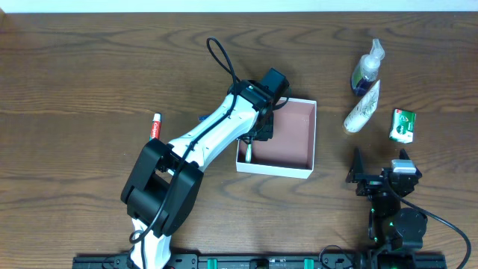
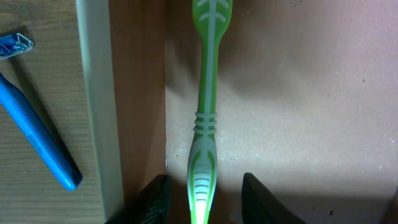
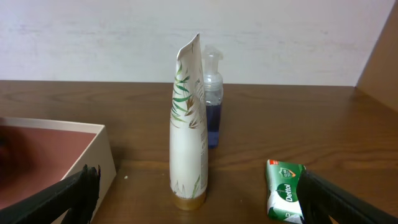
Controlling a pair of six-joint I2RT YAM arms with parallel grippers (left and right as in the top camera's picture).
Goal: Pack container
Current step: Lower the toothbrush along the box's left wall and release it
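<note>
The container (image 1: 280,169) sits near the middle of the wooden surface (image 1: 75,67), with the left arm reaching over its left side. In the left wrist view the left pincer (image 2: 205,179) hangs low inside the box, its jaws spread to either side of a green toothbrush (image 2: 205,93). A gap shows on both sides of the handle. The toothbrush lies flat on the pinkish-brown floor, parallel to the white left wall and just beside it. Outside that wall, a blue razor (image 2: 37,134) rests on the wood.

The right pincer (image 3: 199,177) is spread wide and holds nothing, well above the surface to the right of the container. Ahead of it stands a white tube with a leaf print (image 3: 188,124), a pump bottle of blue liquid (image 3: 211,106) right behind it, and a green Dettol soap box (image 3: 285,198) nearby. Well left of the container lies a small red-and-white tube (image 1: 156,125), possibly toothpaste.
</note>
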